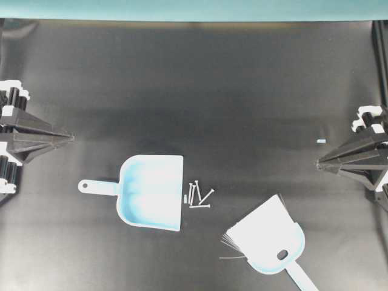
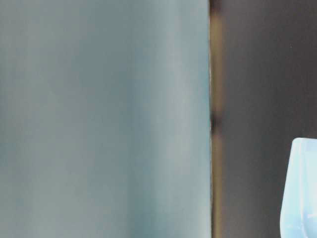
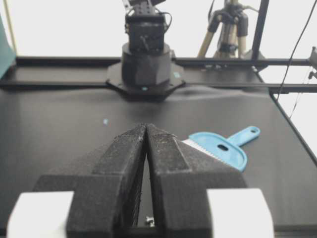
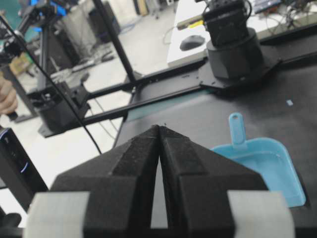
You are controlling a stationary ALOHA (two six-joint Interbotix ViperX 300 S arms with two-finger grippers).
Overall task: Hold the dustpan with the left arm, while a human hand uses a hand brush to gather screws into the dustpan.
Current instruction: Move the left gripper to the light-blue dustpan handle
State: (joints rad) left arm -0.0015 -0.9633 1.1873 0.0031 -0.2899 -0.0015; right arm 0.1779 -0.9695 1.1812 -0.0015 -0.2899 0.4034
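- The dustpan lies flat low in the middle of the overhead view — nothing is holding it.
- The left gripper waits at the left edge, pinched closed and empty.
- The right gripper at the right edge is closed too.
- The screws sit just beside the dustpan's open side — none inside.
- The hand brush lies lower right; no hand shows there.
- Nothing is done yet.

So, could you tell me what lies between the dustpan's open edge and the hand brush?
In the overhead view, the screws lie clustered just off the open edge of the dustpan; beyond them, bare black mat runs to the hand brush.
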